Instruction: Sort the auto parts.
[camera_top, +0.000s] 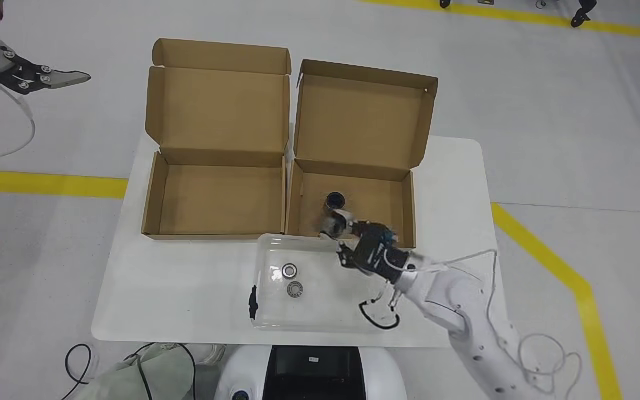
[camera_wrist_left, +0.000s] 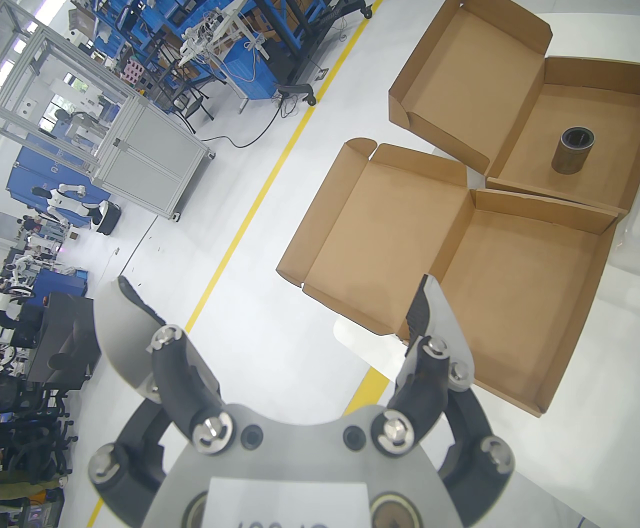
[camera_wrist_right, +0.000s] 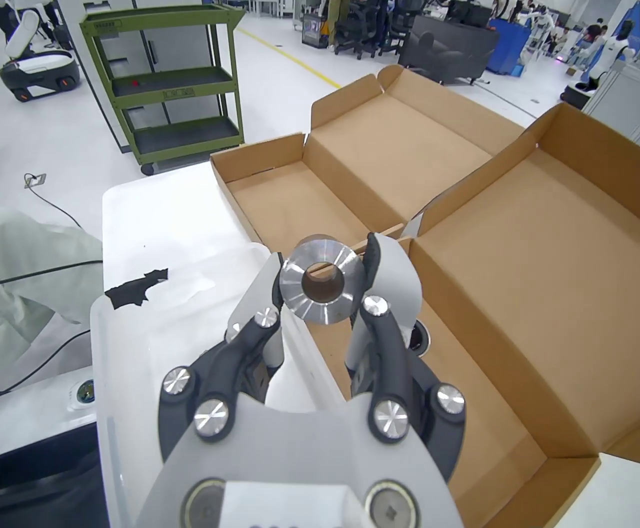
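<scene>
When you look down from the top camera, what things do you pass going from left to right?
First the left gripper → empty left cardboard box → right cardboard box with a dark cylinder inside.

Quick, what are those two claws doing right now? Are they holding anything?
Left gripper: open, holding nothing.
Right gripper: closed on a silver metal cylinder with a hole through it.

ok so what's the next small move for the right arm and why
Probably ease forward and lower: the right end effector grips a metal sleeve over the front part of the box holding a dark cylinder.
</scene>
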